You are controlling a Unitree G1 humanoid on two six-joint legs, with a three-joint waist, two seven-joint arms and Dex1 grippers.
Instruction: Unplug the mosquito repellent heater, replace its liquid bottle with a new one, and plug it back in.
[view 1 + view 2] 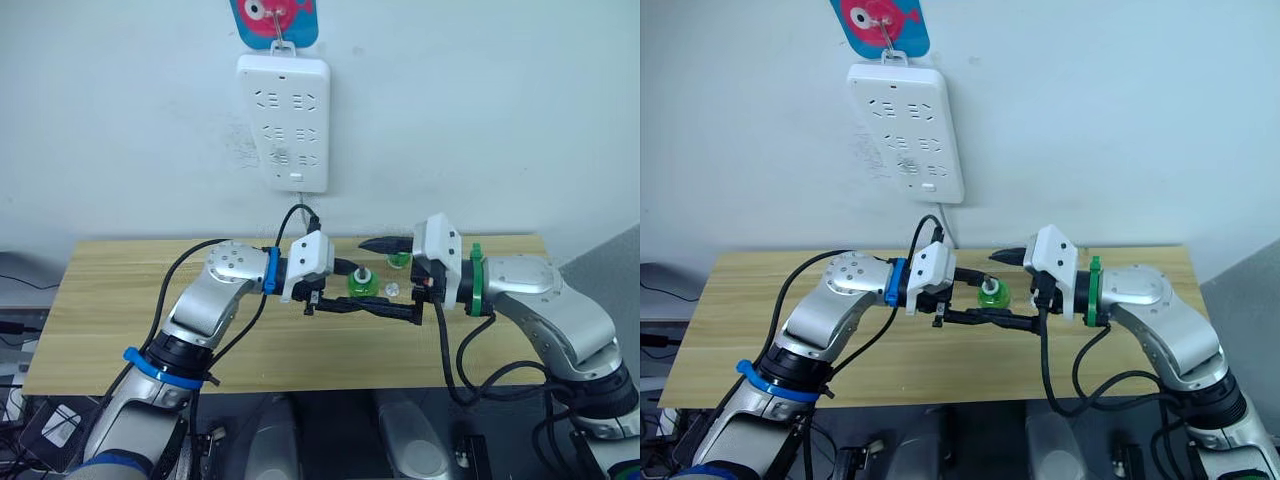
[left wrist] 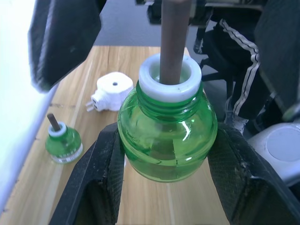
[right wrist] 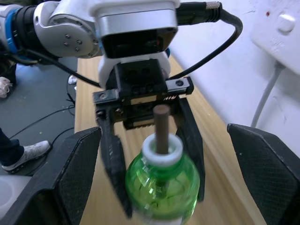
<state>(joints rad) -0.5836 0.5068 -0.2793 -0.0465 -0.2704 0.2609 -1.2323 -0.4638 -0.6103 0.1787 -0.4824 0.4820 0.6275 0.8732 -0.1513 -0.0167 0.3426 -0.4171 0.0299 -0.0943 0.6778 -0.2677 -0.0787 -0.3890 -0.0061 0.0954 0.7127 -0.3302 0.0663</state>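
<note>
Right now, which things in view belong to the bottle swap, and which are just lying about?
Job:
green bottle in left gripper
right gripper, open
heater on table
second green bottle
power strip

Lying about:
fish-shaped hook

The wick (image 2: 174,37) of the held green bottle (image 2: 167,136) is running off the picture's edge in the left wrist view, and the left gripper's fingers (image 2: 101,173) are covering the bottle's sides. In the right wrist view the bottle's base is getting cut off. The mosquito repellent heater (image 2: 111,92) is showing its two prongs.
</note>
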